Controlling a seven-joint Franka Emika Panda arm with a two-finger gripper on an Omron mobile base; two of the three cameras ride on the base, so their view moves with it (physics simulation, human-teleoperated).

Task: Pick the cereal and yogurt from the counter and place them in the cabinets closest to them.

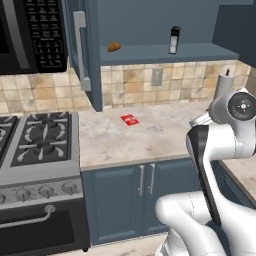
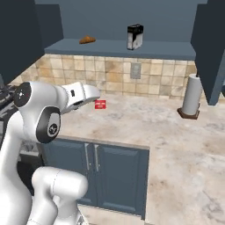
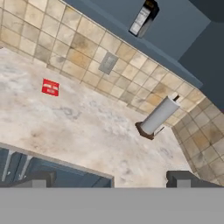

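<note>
1. Arm folded back high over the counter [image 2: 145, 123], elbow raised, hand turned toward the corner
2. Gripper [image 3: 111, 179] spread wide, fingertips [image 3: 41, 178] well apart, nothing held
3. Cereal [image 2: 135, 37] upright on the blue shelf of the open cabinets [image 2: 118, 46], right of a small brown item [image 2: 87, 40]
4. Red packet [image 2: 100, 104] flat on the counter; paper towel roll [image 2: 192, 96] upright near the corner

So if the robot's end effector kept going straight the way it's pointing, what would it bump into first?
Probably the bare counter, between the red packet and the paper towel roll. The open end effector looks down at that stone, though the depth is hard to judge.
</note>
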